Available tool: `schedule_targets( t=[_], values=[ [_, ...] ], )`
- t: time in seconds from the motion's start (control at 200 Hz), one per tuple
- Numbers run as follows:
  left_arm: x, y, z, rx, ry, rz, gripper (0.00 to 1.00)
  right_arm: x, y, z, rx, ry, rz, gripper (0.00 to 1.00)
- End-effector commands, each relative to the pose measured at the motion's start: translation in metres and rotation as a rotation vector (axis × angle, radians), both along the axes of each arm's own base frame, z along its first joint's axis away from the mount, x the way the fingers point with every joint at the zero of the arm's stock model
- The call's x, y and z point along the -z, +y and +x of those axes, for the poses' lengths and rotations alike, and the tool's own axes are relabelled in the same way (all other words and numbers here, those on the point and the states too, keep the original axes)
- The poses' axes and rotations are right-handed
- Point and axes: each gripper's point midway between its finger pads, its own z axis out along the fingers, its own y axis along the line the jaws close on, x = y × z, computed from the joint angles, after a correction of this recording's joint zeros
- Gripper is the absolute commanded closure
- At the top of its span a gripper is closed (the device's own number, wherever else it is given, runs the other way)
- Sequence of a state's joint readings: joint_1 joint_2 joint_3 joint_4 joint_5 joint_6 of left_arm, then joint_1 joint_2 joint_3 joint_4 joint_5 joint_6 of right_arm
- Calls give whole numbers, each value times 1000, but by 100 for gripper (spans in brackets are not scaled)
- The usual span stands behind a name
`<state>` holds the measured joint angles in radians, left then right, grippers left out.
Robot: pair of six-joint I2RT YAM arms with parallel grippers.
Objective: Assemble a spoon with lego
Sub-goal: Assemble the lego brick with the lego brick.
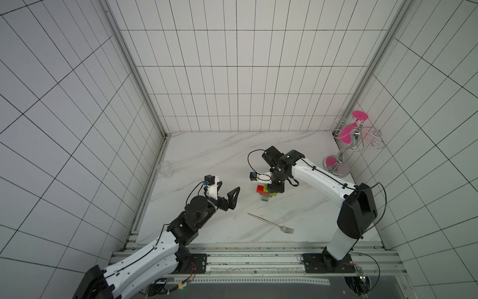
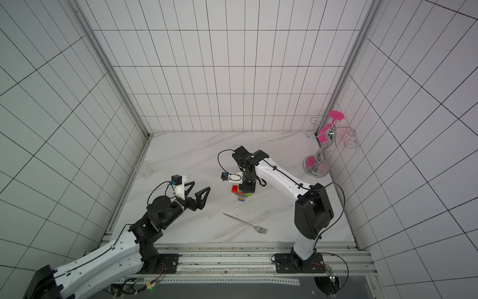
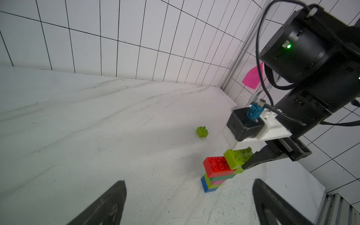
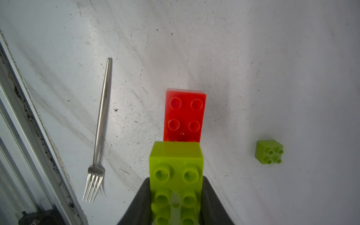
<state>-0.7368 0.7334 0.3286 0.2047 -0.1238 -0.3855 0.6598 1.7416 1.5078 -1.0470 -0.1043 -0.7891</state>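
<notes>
The right claw (image 4: 176, 180) clamps a lime brick (image 4: 176, 161) at the spoon's (image 3: 214, 179) top, beside the red brick (image 4: 184, 115), apparently to press it on. The left claw (image 3: 189, 182) waits apart.

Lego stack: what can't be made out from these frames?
- Top views: right arm covers the spoon's head; loose lime brick unseen.
- Right wrist view: held lime brick and red brick hide lower layers; right gripper cut by bottom edge.
- Left wrist view: whether the held lime brick is seated, too small to tell.
</notes>
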Motion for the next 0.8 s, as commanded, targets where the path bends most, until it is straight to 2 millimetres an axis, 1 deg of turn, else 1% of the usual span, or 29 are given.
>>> schedule_targets(
  t=[0.0,0.295,0.655,0.795],
  values=[
    [3,1,1,-8,-4,11,1,-11,4,10,33,-18,11,90],
    [2,1,0,-6,-6,9,1,3,5,10,79,24,2,89],
    [1,0,-1,1,-8,9,1,8,8,7,104,57,16,89],
    [2,0,0,2,-9,11,1,3,10,7,106,45,33,89]
  ],
)
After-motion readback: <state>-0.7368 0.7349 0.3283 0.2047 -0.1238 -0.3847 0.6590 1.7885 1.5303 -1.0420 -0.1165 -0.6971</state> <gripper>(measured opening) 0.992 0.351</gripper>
